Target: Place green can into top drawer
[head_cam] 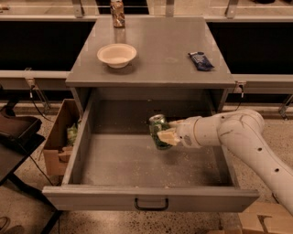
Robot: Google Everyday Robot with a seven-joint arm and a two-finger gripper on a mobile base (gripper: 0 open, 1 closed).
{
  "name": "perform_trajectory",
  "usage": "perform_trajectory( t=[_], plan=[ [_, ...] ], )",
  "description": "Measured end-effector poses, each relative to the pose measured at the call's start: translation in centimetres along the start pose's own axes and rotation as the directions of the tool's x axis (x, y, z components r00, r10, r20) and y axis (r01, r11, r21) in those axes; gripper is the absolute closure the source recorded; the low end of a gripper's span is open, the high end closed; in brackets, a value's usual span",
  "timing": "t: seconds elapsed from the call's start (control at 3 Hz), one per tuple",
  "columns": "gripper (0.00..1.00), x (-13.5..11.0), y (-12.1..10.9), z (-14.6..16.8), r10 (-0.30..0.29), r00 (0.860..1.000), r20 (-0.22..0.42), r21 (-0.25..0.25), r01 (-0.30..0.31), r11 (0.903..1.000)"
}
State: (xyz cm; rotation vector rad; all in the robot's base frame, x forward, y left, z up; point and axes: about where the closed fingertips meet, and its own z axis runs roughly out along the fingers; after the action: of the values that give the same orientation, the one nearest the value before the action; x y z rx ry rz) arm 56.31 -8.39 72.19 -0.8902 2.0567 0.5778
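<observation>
The green can point(158, 130), mottled green with a silver top, is held nearly upright inside the open top drawer point(151, 198), above its speckled floor near the middle. My gripper point(165, 135) reaches in from the right on a white arm and is shut on the can, with one pale finger point(167, 137) across its front. I cannot tell whether the can's bottom touches the drawer floor. The drawer is pulled fully out from the grey cabinet, its front panel with a small dark handle point(151, 204) nearest the camera.
On the cabinet top point(160, 50) stand a white bowl point(116, 55), a brown-orange can point(117, 13) at the back and a dark blue packet point(200, 61) at the right. A cardboard box point(59, 137) sits left of the drawer, another point(263, 219) at lower right.
</observation>
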Motion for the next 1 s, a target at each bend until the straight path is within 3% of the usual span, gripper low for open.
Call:
perform_trajectory(
  t=[0.33,0.67,1.0],
  plan=[
    [1.0,-1.27,-0.32,0.73,-0.193,0.979,0.066,-0.007,0.194,0.9809],
    [1.0,-1.7,-0.47,0.79,-0.268,0.957,0.112,0.003,0.269,0.9631],
    [0.74,-1.72,-0.49,0.79,-0.273,0.955,0.115,0.004,0.275,0.9615]
  ],
)
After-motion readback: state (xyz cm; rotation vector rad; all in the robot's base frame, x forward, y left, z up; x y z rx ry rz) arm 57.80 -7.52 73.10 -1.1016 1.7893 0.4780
